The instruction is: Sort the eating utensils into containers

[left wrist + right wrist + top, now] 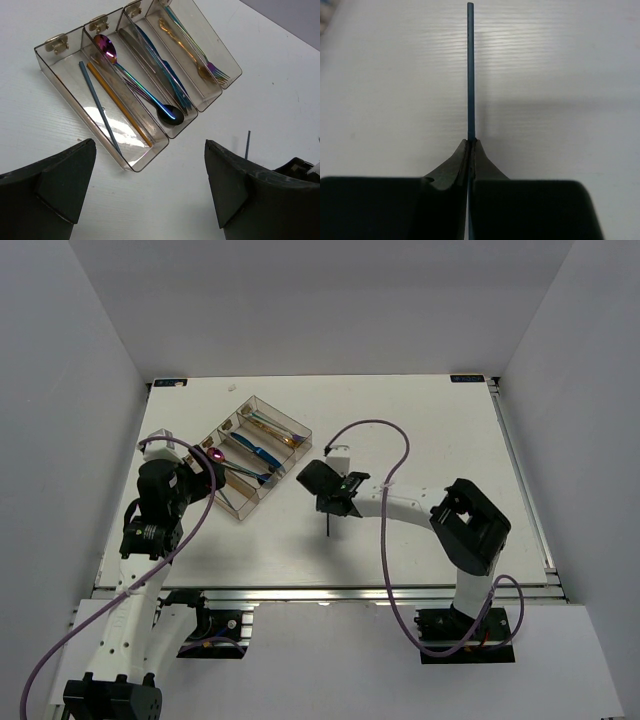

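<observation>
Pinching blue chopstick (470, 75), right pincer (470, 142) over white table (420, 430) (grey walls (80, 360)); left pincer (149, 167) apart.

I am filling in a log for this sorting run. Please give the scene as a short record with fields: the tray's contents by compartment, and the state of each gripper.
container: clear organiser tray, four compartments
compartment 1 (leftmost in left wrist view): two chopsticks, blue-grey and gold
compartment 2: two spoons
compartment 3: blue knives
compartment 4: forks
left gripper: open, empty, beside the tray
right gripper: shut on a blue chopstick, away from the tray
</observation>
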`<state>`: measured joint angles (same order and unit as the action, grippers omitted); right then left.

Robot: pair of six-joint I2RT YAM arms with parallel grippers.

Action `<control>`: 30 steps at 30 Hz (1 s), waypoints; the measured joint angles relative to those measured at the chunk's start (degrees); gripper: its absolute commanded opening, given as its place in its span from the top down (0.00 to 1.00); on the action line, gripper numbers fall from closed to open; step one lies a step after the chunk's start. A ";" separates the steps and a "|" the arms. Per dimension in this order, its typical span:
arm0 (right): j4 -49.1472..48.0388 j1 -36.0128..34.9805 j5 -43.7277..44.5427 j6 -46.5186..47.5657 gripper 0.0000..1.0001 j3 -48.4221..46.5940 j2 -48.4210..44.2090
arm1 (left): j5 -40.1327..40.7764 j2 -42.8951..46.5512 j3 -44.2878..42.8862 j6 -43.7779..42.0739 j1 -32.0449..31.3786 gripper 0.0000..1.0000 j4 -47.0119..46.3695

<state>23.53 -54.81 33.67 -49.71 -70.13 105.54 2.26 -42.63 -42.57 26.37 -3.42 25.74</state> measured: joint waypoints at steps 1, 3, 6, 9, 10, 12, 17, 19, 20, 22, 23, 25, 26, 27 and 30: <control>-1.62 -0.87 -1.27 2.03 1.00 -0.63 -0.11 | 0.28 0.02 0.00 0.00 0.00 0.02 0.00; -5.35 -1.86 -4.52 5.81 1.00 -0.94 -0.57 | 0.79 0.11 0.00 0.02 0.00 0.02 0.07; -9.94 -3.08 -10.03 10.93 1.00 -1.60 -0.94 | 2.01 0.44 0.00 0.07 0.00 0.02 0.44; -14.23 -3.89 -17.46 16.11 1.00 -4.68 -0.35 | 3.74 0.74 0.00 0.35 0.00 0.02 1.11; -15.98 -4.13 -19.78 17.97 1.00 -6.38 0.37 | 4.42 0.79 0.00 0.48 0.00 0.02 1.25; -18.62 -4.52 -25.00 21.94 1.00 -12.22 3.30 | 6.19 0.81 0.00 0.81 0.00 0.02 1.49; -19.80 -4.92 -33.68 28.30 1.00 -32.24 14.80 | 11.30 0.87 -0.04 1.95 0.00 0.02 3.50; -18.71 -4.96 -36.50 30.53 1.00 -40.87 19.89 | 13.22 1.14 -0.07 2.25 0.00 0.02 4.33; -18.40 -4.94 -37.55 31.36 1.00 -44.63 22.18 | 14.19 1.29 -0.11 2.47 0.00 0.02 4.59; -17.64 -4.94 -39.21 33.24 1.00 -50.31 25.94 | 15.74 1.90 -0.17 2.82 0.00 0.02 4.98; -17.75 -4.94 -39.87 33.97 1.00 -51.63 27.12 | 16.39 2.32 -0.22 3.02 0.00 0.02 5.22; -17.73 -4.94 -40.50 35.58 1.00 -51.98 28.35 | 17.27 3.13 -0.24 3.17 0.00 0.02 5.35; -17.81 -4.94 -40.52 36.30 1.00 -51.87 28.74 | 17.57 3.48 -0.24 3.21 0.00 0.02 5.35; -18.01 -4.94 -40.48 37.09 1.00 -51.74 29.14 | 17.75 3.69 -0.24 3.23 0.00 0.02 5.33; -18.95 -4.94 -39.43 39.56 1.00 -50.82 29.88 | 17.84 3.67 -0.24 3.23 0.00 0.02 5.33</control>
<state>4.58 -59.75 -5.76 -10.15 -120.95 135.41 20.10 -38.96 -42.81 29.61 -3.42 31.07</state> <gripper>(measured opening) 0.011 0.981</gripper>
